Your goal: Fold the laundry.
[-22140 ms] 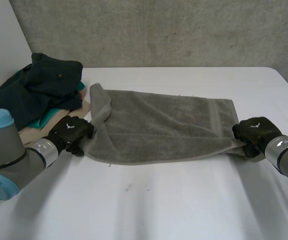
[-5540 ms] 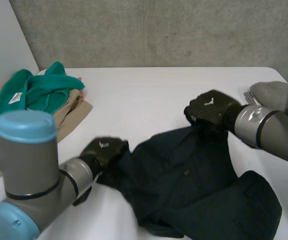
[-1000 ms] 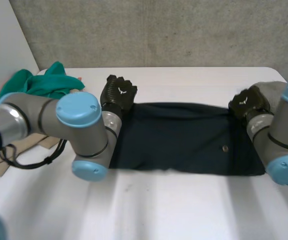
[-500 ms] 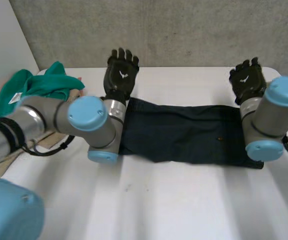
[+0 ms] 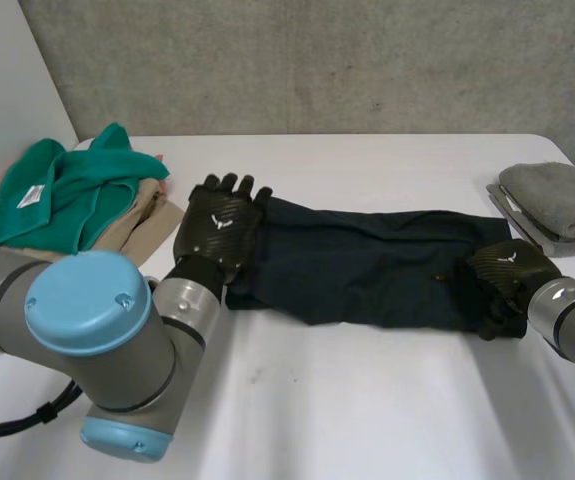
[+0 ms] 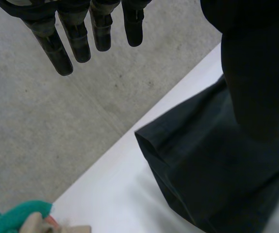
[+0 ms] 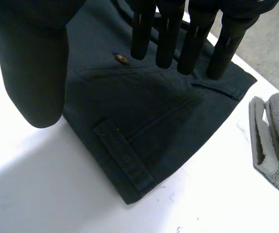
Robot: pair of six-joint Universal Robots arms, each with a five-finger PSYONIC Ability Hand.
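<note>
Dark navy trousers [image 5: 367, 265] lie folded lengthwise across the middle of the white table [image 5: 347, 420]. My left hand [image 5: 217, 232] hovers over their left end, the leg hems [image 6: 202, 165], with fingers [image 6: 76, 39] straight and nothing held. My right hand [image 5: 507, 280] is over the right end, the waistband. In the right wrist view its fingers [image 7: 192, 39] are straight above the seat of the trousers [image 7: 144, 121], near a button [image 7: 122, 58] and a pocket, apart from the thumb and holding nothing.
A folded grey towel [image 5: 557, 200] lies at the table's right edge, close beside the waistband [image 7: 275, 145]. A heap of green cloth [image 5: 67, 195] on beige cloth sits at the left.
A second ago both hands were shut at the trousers' far edge. They let go, rose with fingers spread, and have now come back down over the two ends.
</note>
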